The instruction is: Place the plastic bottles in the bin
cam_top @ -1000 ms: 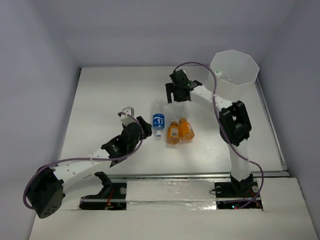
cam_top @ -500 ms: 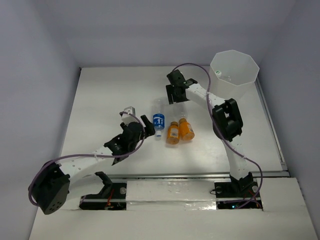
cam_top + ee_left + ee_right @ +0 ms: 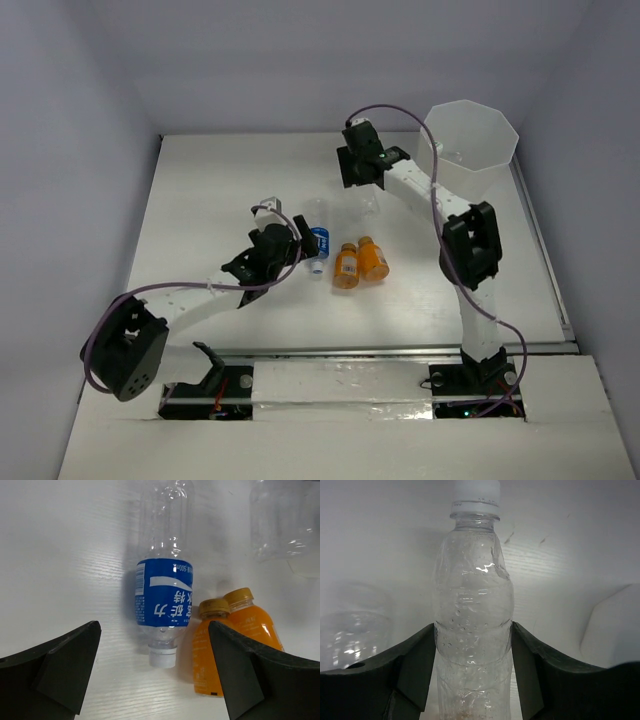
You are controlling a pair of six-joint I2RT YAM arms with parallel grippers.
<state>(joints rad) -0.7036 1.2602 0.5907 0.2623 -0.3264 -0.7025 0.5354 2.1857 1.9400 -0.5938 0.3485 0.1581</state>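
Currently the right gripper [image 3: 473, 627] is closed on the upper body of a plain clear bottle [image 3: 472, 580], fingers pressed against both sides. The bottle's long axis runs straight out from the wrist, white cap pointing away, and it sits left of the bin [image 3: 468, 135]. The left gripper [image 3: 300, 246] is spread wide and empty over the blue-labelled bottle [image 3: 164, 597], which lies flat on the table [image 3: 200, 200] with its cap toward the wrist and its base pointing away; just beside it, two orange bottles [image 3: 250, 625] lie parallel, caps facing the opposite way.
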